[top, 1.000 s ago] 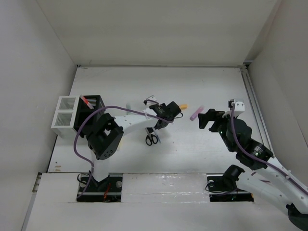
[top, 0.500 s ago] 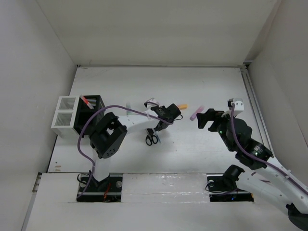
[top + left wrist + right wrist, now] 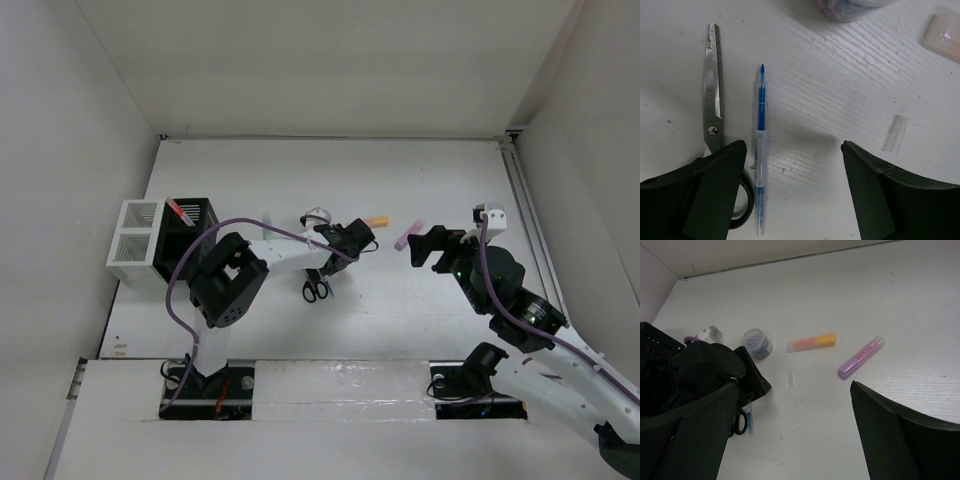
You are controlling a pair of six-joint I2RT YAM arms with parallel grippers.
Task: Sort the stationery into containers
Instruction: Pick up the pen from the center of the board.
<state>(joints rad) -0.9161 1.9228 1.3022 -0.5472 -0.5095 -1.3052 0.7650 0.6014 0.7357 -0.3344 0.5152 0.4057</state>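
Left end effector [image 3: 792, 150] released, jaws apart over the white desk [image 3: 840, 90]. Thin blue translucent pen [image 3: 760, 150] lies flat between the jaws, ungripped, just beside the black-handled steel scissors [image 3: 712, 105] and parallel to their blades. Right end effector [image 3: 792, 390] released, holding nothing, well apart from the scissors. Stubby orange highlighter [image 3: 811, 342] and purple highlighter [image 3: 861, 357] lie beyond the scissors

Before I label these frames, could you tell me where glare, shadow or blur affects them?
Top external: evenly lit, glare on the glossy near strip. Left wrist: blue pen and scissors sharp, a shadow under the left hand. Right wrist: orange highlighter and purple highlighter clear, the right hand dark.
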